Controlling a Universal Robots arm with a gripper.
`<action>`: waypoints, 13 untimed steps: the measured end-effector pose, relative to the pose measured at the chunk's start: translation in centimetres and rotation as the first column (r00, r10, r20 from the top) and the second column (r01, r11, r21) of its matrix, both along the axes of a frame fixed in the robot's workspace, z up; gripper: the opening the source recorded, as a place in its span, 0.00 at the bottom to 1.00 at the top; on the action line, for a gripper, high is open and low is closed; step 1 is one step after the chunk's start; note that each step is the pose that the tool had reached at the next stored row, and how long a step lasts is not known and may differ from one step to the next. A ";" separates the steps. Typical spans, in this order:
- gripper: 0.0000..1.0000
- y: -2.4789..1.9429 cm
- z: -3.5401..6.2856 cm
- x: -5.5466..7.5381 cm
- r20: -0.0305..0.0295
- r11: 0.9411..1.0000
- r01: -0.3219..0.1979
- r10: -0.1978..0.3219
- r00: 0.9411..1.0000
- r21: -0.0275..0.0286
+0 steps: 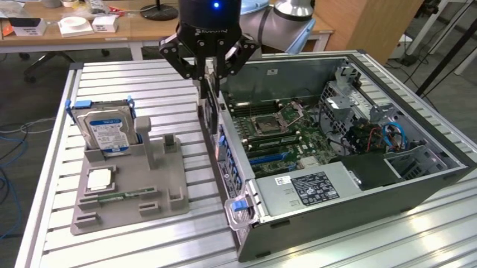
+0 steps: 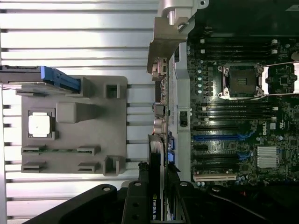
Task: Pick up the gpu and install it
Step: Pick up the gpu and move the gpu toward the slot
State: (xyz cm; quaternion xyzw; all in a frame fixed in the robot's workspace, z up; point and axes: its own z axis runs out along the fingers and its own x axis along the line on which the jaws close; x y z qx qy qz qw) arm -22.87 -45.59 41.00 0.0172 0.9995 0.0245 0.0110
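Black, thin and stiff, the gpu [image 1: 211, 106] hangs edge-down, pinched by its top edge in the closed end effector [image 1: 211, 75] above the computer case [image 1: 372, 206] rear wall; probably light and fragile.

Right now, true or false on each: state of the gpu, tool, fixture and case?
1. The tool is shut on the gpu. True.
2. The gpu is seated in a motherboard slot. False: it hangs upright from the tool by the rear wall of the computer case, beside the motherboard and not plugged in.
3. The hard drive stands upright in the grey fixture. True.
4. The computer case is closed. False: its side is open and the motherboard is exposed.
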 end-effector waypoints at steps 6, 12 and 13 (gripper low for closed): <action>0.26 0.03 0.00 0.6 0.000 1.000 0.000 0.000 1.000 0.000; 0.26 0.03 0.00 1.2 0.000 1.000 0.000 0.000 1.000 0.000; 0.26 0.03 0.00 1.2 0.000 1.000 0.000 0.000 1.000 0.000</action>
